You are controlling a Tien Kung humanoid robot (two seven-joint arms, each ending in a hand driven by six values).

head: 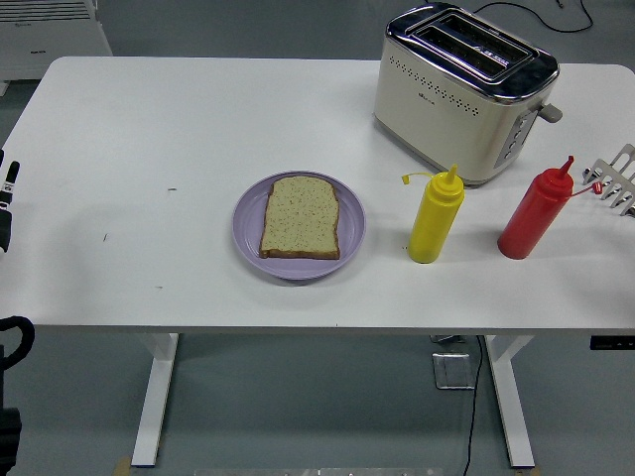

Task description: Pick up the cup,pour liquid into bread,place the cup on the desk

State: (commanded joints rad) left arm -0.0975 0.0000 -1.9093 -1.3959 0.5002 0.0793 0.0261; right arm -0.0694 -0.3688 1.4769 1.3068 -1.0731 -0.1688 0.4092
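A slice of bread (300, 216) lies flat on a purple plate (248, 233) in the middle of the table. No cup shows; a yellow squeeze bottle (436, 218) stands upright right of the plate, its cap hanging open. Further right a red squeeze bottle (535, 213) stands upright. My right hand (617, 178) is out of view; a pale pronged thing shows at the right edge, just right of the red bottle's nozzle. Only a sliver of my left hand (7, 198) shows at the left edge, well away from the plate.
A cream and chrome toaster (462, 91) stands at the back right, behind the two bottles. The white table (149, 149) has its near edge a little below the plate. A white appliance (50, 35) stands on the floor beyond the far left corner.
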